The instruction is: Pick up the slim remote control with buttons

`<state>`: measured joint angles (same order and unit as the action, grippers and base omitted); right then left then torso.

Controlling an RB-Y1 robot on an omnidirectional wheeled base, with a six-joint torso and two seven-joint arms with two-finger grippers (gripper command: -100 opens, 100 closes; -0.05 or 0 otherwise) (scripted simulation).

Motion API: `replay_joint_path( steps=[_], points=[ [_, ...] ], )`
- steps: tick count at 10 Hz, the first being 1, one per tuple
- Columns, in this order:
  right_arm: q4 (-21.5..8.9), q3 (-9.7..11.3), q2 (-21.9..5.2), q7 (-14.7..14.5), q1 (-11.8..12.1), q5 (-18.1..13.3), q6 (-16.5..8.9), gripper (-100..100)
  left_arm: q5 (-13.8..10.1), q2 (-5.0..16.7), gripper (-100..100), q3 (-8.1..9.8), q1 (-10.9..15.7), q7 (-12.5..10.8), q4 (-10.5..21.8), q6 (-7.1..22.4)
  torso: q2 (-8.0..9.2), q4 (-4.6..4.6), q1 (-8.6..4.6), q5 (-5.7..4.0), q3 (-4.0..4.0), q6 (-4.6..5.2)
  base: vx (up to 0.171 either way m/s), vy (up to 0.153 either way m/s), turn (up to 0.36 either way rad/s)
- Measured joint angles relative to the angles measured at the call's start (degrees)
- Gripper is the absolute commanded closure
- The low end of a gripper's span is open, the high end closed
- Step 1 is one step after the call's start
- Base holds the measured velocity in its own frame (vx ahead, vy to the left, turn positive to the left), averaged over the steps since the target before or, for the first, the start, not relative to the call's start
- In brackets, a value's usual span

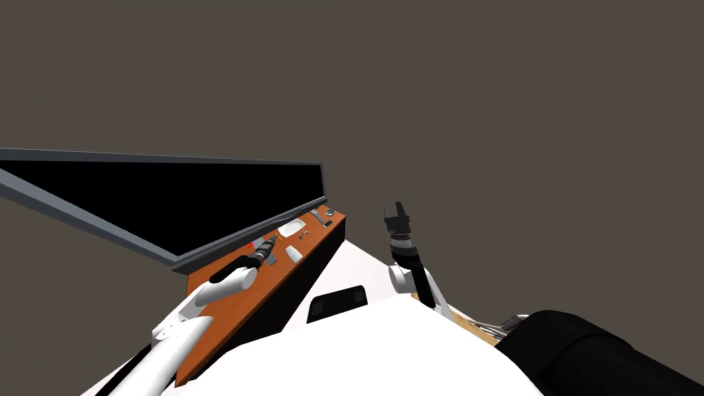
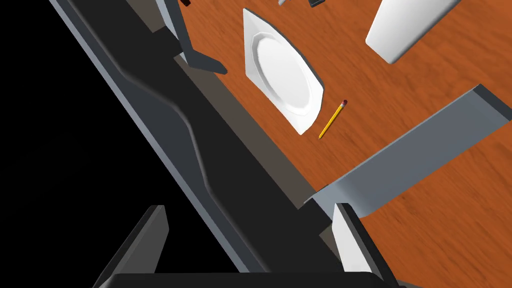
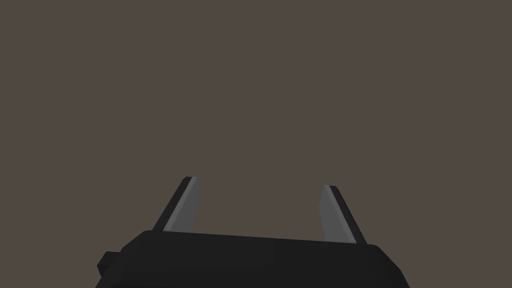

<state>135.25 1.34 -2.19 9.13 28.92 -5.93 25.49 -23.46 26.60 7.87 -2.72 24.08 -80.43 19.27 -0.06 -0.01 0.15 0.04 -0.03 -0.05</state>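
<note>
Remote control [image 2: 410, 150], grey, flat on desk [image 2: 445, 235], long axis slanting across it, left end effector [image 2: 250, 209] apart

The big dark screen [image 1: 158, 199] walls off the back edge of the wooden top [image 2: 440, 220]. Its grey foot [image 2: 410, 150] juts across the top just beside the open-fingered left gripper [image 2: 248, 206]. Beyond the foot, a white plate [image 2: 282, 82] and a pencil [image 2: 332, 119] lie near the back edge. Bare wood lies on both sides of the foot.
</note>
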Motion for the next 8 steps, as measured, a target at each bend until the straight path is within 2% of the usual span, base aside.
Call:
replay_joint_path(
  steps=[3, 8],
  points=[
    [0.0, 0.0, 0.0, 0.0, -0.01, 0.0, 0.0, 0, -2.03, 1.54, -100, 0.43, 1.86, 2.44, 4.72, 4.28, -0.02, 0.01, 0.04, 0.0, 0.0, 0.04, 0.008, 0.037, -0.137],
    [0.0, 0.0, 0.0, 0.0, 0.01, 0.0, 0.0, 0, -4.18, 2.71, -100, 0.89, 4.66, 6.3, 13.33, 10.54, -0.05, -0.01, 0.05, 0.01, -0.03, -0.02, 0.018, 0.043, -0.174]
  ],
)
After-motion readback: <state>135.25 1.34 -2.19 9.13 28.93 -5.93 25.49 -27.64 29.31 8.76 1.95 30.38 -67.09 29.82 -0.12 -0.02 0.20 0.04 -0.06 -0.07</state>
